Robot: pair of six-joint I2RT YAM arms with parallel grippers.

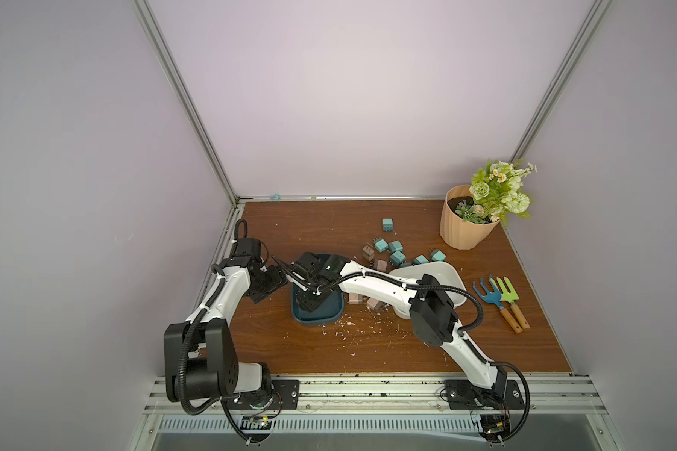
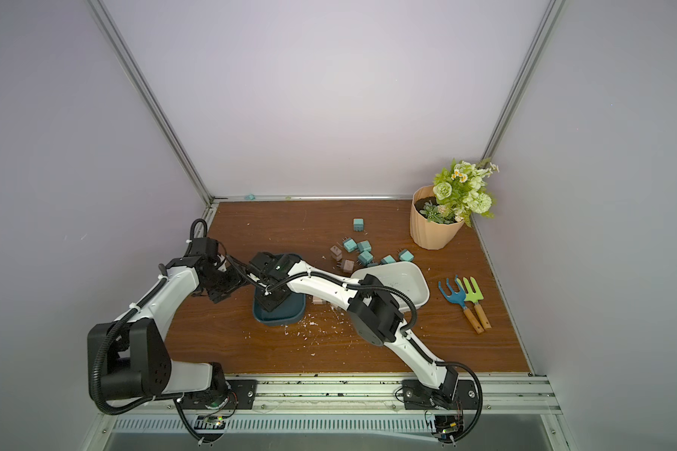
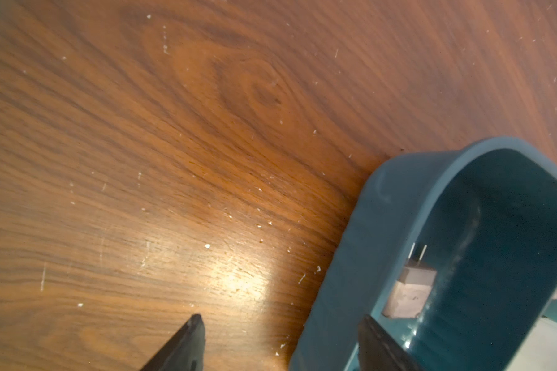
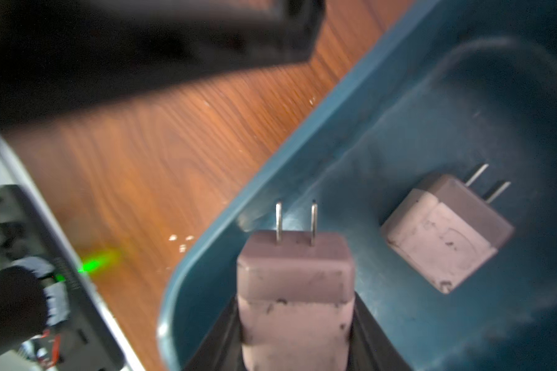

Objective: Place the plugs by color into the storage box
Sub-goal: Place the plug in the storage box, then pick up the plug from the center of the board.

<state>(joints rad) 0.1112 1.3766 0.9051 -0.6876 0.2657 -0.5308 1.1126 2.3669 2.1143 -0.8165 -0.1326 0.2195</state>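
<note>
Right hand [image 4: 296, 298] pinches a pinkish-tan plug [image 4: 296, 266], likely light and rigid, by its flat sides, prongs ahead; left hand [image 3: 280, 318] spread.

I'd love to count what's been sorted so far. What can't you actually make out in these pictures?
- Blue bin: in both top views the right gripper covers its inside; the right wrist view shows one loose plug and the held plug, but the picture's edge cuts off the rest.
- White bin: the right arm hides part of it in both top views.
- Pink plugs between the bins: partly under that arm, so uncountable.
</note>
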